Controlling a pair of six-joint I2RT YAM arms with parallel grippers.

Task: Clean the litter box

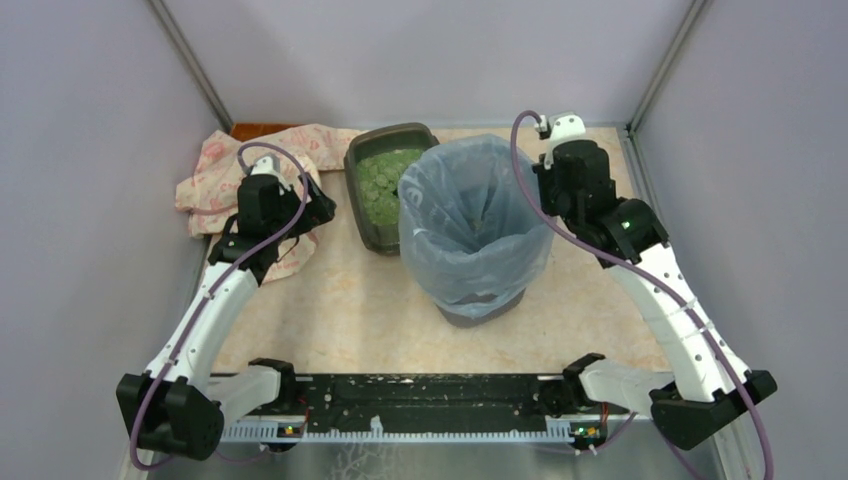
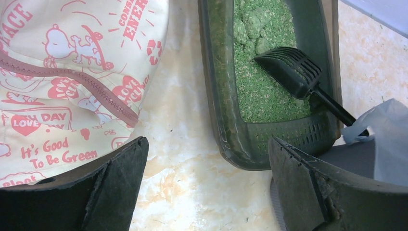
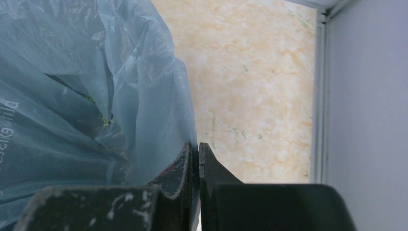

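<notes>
The litter box is a dark grey-green tray with green litter, at the back centre beside the bin. In the left wrist view the litter box holds green litter with clumps and a small black slotted scoop lying in it. My left gripper is open and empty, left of the box; in its own view the left gripper hangs over bare table by the box's near corner. My right gripper is at the bin's right rim; in its own view the right gripper is shut on the edge of the blue-grey bag.
A round bin lined with the blue-grey bag stands mid-table, touching the box's right side. A cream cloth with pink print lies at the back left, partly under my left arm. Grey walls enclose the table on three sides.
</notes>
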